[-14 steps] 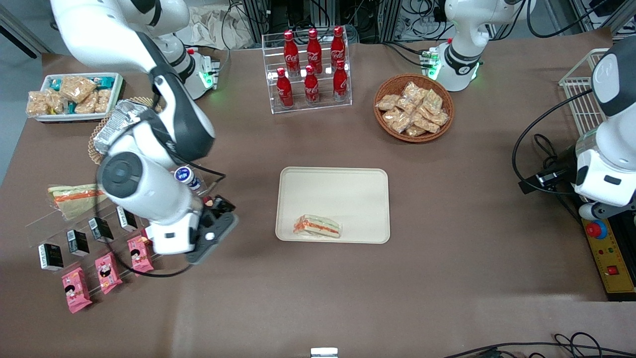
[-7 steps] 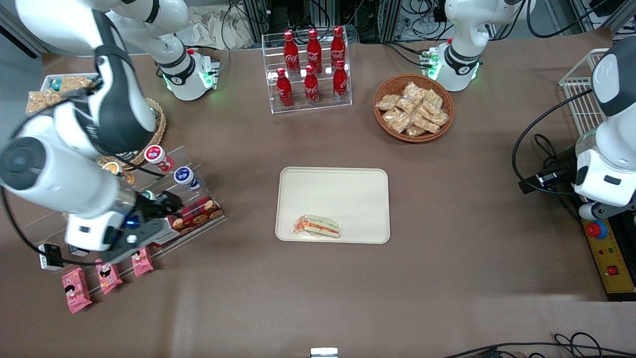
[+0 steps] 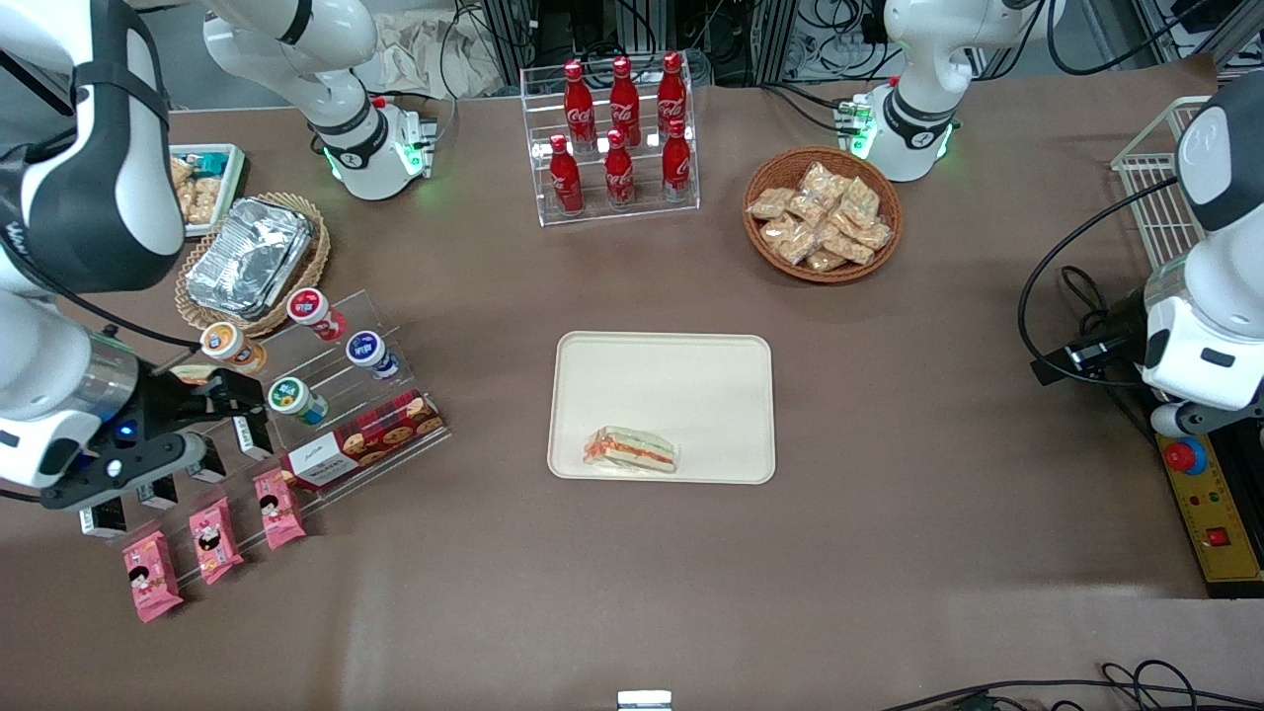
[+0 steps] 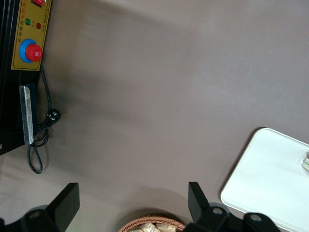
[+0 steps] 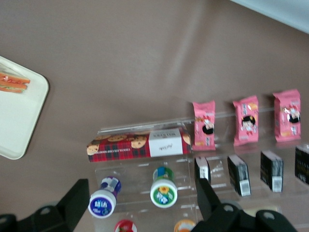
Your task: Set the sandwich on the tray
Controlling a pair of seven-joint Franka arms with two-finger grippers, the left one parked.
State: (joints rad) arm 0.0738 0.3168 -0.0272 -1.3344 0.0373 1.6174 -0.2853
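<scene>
Cream tray (image 3: 662, 365) holds the sandwich (image 3: 632, 450) near its front edge; the hand (image 3: 212, 395), spread and empty, should simply retreat clear.

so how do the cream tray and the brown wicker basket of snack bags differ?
The cream-beige rectangular tray is flat, low-rimmed and holds one wrapped triangular sandwich; the round wicker basket is deeper, woven and piled with snack bags. The basket sits farther from the front camera than the tray. The gripper, fingers open, hangs over the snack rack, touching neither.
</scene>
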